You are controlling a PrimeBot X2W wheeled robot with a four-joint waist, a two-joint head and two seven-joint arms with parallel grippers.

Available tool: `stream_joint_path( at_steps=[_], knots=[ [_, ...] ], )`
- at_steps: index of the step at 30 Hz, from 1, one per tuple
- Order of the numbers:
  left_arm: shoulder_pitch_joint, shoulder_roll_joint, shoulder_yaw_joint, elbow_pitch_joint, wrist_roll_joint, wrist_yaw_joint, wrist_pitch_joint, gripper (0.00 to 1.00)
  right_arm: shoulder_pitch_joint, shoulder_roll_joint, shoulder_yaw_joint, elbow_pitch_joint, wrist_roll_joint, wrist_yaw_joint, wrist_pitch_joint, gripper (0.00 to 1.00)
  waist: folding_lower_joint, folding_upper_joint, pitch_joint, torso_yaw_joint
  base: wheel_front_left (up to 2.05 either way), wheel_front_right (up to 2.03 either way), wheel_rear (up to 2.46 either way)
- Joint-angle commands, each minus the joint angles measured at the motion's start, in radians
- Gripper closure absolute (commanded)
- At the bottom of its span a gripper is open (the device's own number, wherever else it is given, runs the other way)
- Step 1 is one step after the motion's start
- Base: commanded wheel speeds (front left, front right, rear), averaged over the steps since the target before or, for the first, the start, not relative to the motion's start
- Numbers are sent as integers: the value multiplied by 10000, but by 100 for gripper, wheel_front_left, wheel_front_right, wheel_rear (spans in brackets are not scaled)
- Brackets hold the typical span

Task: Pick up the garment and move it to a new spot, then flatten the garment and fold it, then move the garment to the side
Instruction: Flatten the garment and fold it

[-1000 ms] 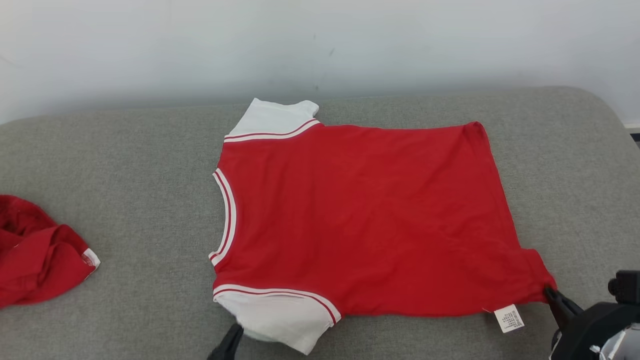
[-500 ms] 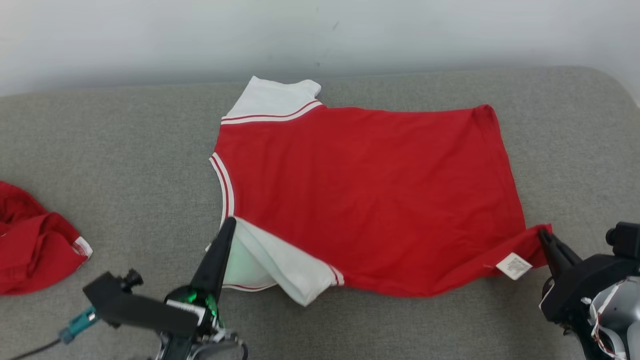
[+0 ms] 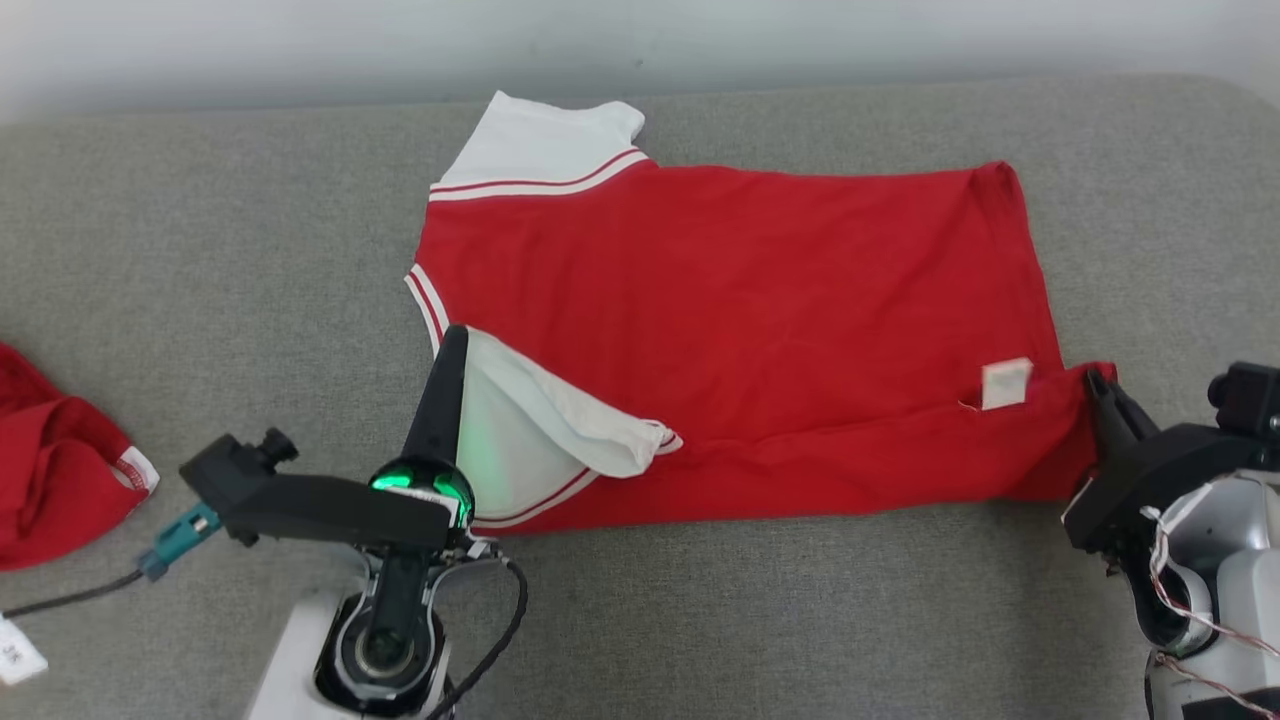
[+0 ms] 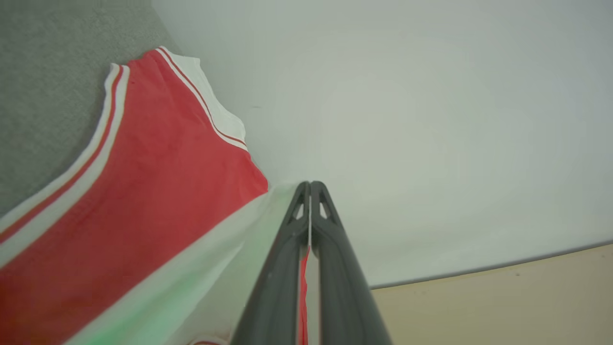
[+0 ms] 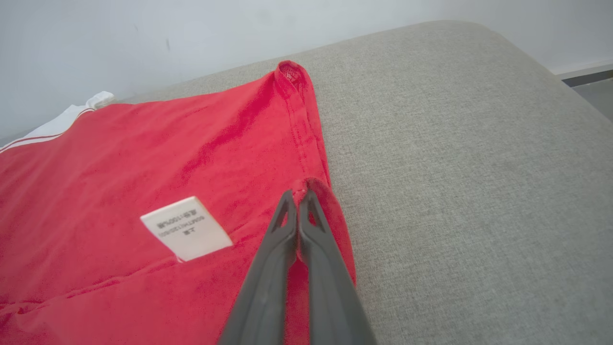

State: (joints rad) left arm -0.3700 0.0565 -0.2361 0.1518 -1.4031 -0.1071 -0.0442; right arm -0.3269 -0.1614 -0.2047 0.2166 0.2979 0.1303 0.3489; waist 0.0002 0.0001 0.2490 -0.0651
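1. The garment [image 3: 760,300], a red top with white sleeves, lay spread on the grey cushion [image 3: 200,250], near the middle of the head view and close to the wall [image 3: 300,40].
2. Its long axis ran across that view, with the collar band [image 3: 425,300] toward the robot's left and the hem toward its right.
3. The far long edge and the far sleeve [image 3: 540,135] lay flat. The near long edge was raised at both ends and turned partly over the body, so the near sleeve [image 3: 540,430] draped onto the red and the care label [image 3: 1005,384] stood flipped up.
4. The left gripper [image 3: 452,340] was clamped tight on the near sleeve's edge, and the left wrist view showed white cloth pinched between its fingers.
5. The right gripper [image 3: 1095,385] was clamped tight on the near hem corner [image 3: 1060,430], and the right wrist view showed red cloth wrapped round its tips.
6. Both grippers sat on the robot's side of the garment, with the body lying beyond them toward the wall. Each arm was nearer its own end.
7. By my reading, the lengthwise fold was the step in hand. It turned on carrying both ends straight across the long axis, level with each other, so that the near edge met the far edge.
8. A second red garment [image 3: 55,480] lay well apart at the cushion's left.
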Motion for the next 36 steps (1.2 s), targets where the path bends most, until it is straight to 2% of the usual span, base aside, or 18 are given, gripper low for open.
stream_joint_path(
  at_steps=[1, 10, 36],
  knots=[
    [-333, -1, -37, 197, 228, -67, -136, 100, -248, 13, 32, 199, -212, 5, -190, 100, -2, -1, 158, 26, 0, 0, 0],
    [-1488, -25, -337, 951, 658, -161, -400, 100, -668, 4, 12, 1015, -645, 5, -618, 100, -2, -1, 450, 99, 0, 0, 0],
    [-3605, 181, -479, 2786, 1465, -242, -1187, 100, -1814, 369, -291, 1774, -1070, 5, -2176, 100, -2, -1, 1100, -379, 0, 0, 0]
  ],
)
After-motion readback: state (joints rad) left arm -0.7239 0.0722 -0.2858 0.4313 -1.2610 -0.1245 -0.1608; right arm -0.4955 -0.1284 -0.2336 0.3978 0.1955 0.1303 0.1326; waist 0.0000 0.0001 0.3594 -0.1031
